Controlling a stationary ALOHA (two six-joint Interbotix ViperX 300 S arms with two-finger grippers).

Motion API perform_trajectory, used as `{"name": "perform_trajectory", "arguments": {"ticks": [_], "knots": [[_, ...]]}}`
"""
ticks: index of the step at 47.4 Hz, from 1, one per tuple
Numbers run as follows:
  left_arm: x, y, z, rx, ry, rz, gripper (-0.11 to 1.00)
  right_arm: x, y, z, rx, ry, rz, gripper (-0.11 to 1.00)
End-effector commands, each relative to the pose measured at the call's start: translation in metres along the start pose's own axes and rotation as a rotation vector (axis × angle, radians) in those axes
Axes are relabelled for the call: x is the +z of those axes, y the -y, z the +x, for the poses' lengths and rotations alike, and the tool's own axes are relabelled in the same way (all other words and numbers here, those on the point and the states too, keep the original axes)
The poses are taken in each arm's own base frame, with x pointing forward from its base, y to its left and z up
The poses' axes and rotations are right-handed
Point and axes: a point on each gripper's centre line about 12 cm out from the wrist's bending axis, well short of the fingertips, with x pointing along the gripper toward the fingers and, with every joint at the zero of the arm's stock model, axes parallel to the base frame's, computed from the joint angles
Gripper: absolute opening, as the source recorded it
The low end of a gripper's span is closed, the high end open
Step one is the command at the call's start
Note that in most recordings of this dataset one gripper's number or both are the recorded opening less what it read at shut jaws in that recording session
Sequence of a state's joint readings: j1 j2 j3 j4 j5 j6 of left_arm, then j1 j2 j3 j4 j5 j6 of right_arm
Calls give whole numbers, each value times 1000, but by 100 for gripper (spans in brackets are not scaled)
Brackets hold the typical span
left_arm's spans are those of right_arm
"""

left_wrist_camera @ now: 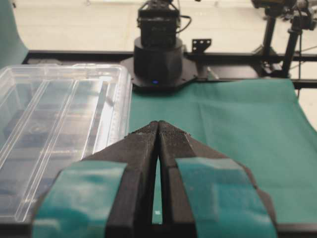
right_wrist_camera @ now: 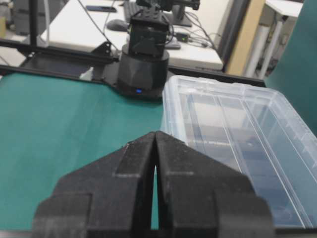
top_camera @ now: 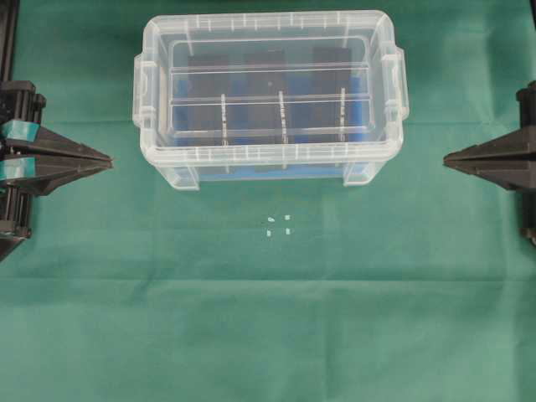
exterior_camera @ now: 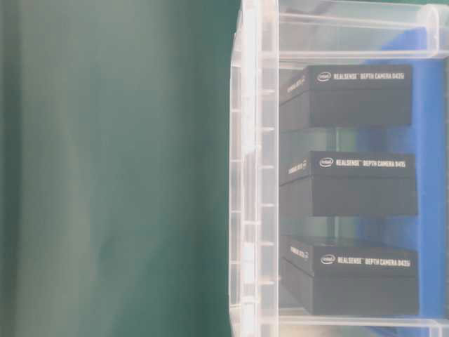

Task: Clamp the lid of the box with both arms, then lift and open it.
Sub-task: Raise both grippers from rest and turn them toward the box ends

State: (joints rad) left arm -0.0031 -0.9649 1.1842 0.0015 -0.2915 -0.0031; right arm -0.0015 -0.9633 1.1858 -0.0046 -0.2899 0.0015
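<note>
The clear lid (top_camera: 268,46) lies flat on top of the clear box (top_camera: 268,163), at the back middle of the green cloth. Through the plastic I see three black blocks (exterior_camera: 347,96) on a blue base (exterior_camera: 428,182). My left gripper (top_camera: 109,162), wrapped in teal tape, is shut and empty, left of the box and apart from it. My right gripper (top_camera: 446,161) is shut and empty to the right of the box. In the left wrist view the lid (left_wrist_camera: 54,129) lies left of the gripper (left_wrist_camera: 158,122); in the right wrist view the lid (right_wrist_camera: 237,129) is right of the gripper (right_wrist_camera: 155,133).
Small white marks (top_camera: 278,225) sit on the green cloth (top_camera: 268,318) in front of the box. The opposite arm's black base (left_wrist_camera: 157,59) stands at the far cloth edge in the left wrist view; the other base (right_wrist_camera: 141,64) shows likewise in the right wrist view.
</note>
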Motion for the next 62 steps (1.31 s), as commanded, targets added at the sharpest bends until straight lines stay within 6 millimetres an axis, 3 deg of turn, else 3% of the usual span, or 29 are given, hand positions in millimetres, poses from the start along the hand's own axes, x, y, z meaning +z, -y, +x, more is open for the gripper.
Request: {"name": "perform_trajectory", "arguments": {"ticks": [1, 19, 30, 51, 62], "knots": [[9, -1, 4, 2, 20, 12, 2, 10, 1, 5, -4, 15, -14, 0], [9, -3, 4, 13, 18, 21, 2, 17, 7, 12, -31, -47, -36, 0], [11, -22, 4, 109, 17, 36, 2, 20, 35, 9, -166, -42, -46, 0], [10, -78, -10, 391, -29, 51, 2, 23, 94, -8, -459, -98, -65, 0], [6, -89, -15, 453, -77, 37, 2, 18, 112, -16, -551, -133, -51, 0]]}}
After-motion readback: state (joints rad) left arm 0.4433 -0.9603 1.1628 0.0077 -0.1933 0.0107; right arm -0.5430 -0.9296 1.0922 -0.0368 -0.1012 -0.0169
